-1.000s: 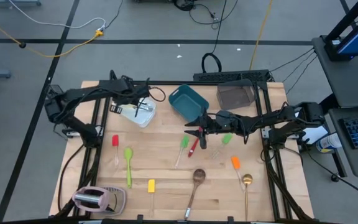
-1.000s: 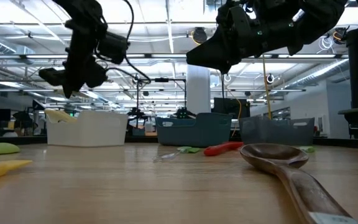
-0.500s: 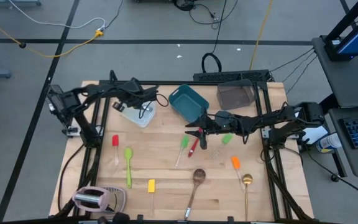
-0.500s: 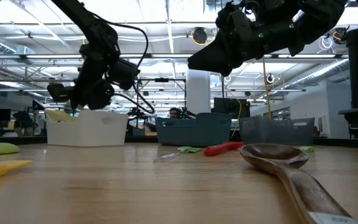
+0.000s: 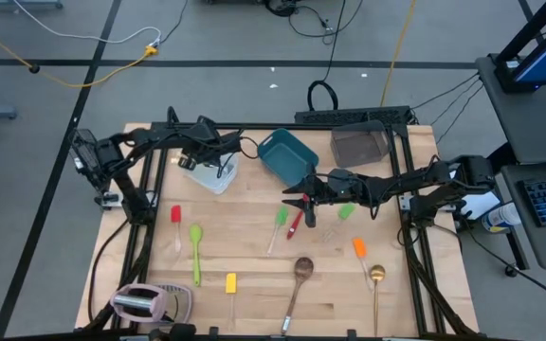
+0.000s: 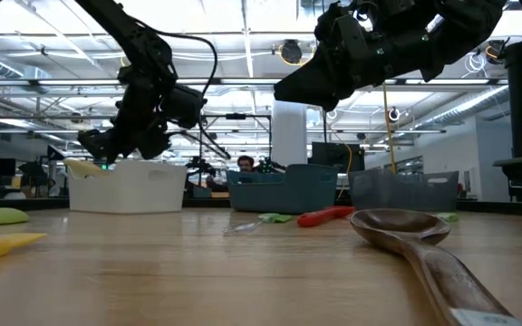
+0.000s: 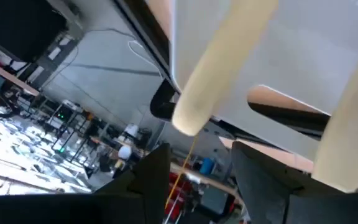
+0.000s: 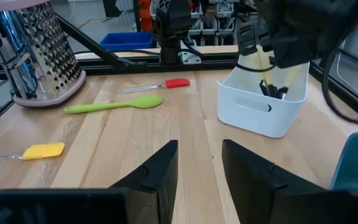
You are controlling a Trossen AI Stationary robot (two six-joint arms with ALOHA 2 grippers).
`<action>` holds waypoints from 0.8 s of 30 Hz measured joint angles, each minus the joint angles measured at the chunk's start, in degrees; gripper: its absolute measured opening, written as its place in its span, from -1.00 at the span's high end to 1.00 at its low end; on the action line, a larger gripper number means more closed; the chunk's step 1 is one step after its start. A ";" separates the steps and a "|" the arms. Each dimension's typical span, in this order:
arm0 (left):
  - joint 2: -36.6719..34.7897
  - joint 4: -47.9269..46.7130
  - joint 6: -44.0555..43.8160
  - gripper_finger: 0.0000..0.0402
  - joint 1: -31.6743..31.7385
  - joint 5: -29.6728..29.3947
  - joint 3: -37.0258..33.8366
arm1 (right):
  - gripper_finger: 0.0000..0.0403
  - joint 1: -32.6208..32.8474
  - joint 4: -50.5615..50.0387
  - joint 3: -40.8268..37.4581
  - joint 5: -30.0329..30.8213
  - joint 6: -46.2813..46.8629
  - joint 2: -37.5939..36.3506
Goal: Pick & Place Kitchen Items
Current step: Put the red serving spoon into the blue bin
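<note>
White tub (image 5: 211, 171), far left: cream knives (image 8: 261, 67) inside, left gripper (image 5: 193, 161) above it, grip unclear. Right gripper (image 5: 297, 201) parted, over the red spoon (image 5: 296, 224) mid-table.

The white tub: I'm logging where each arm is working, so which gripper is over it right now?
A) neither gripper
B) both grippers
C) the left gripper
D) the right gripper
C: in the high view the left gripper is over the white tub at the table's back left, while the right gripper hangs open above the red spoon near the middle of the table.
</note>
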 joint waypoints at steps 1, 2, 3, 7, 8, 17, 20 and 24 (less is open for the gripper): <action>-0.46 -0.94 -0.37 0.12 -0.31 1.05 0.03 | 0.42 0.00 0.00 0.00 0.01 0.01 0.00; -0.99 -1.41 -0.75 0.12 -0.56 2.58 0.03 | 0.42 0.00 0.00 0.00 0.00 0.02 0.00; -1.83 -1.47 -1.43 0.14 -0.83 4.26 -0.02 | 0.42 0.00 -0.01 0.00 0.00 0.02 0.00; -6.68 -1.19 -5.68 0.21 -2.47 8.47 0.70 | 0.42 0.00 -0.02 0.00 0.02 0.02 0.02; -8.18 -1.03 -7.24 0.22 -2.77 10.18 0.83 | 0.42 0.00 -0.01 0.00 0.00 0.03 0.02; -21.84 8.40 -26.03 0.27 -7.52 29.18 1.96 | 0.42 0.00 -0.81 0.00 0.02 0.04 0.02; -24.26 14.40 -31.32 0.27 -9.93 32.10 1.97 | 0.40 0.00 -2.21 0.00 -0.11 -0.84 0.02; -25.74 19.80 -39.92 0.27 -12.79 33.56 1.96 | 0.31 0.00 -6.10 -0.02 -0.10 -3.15 0.04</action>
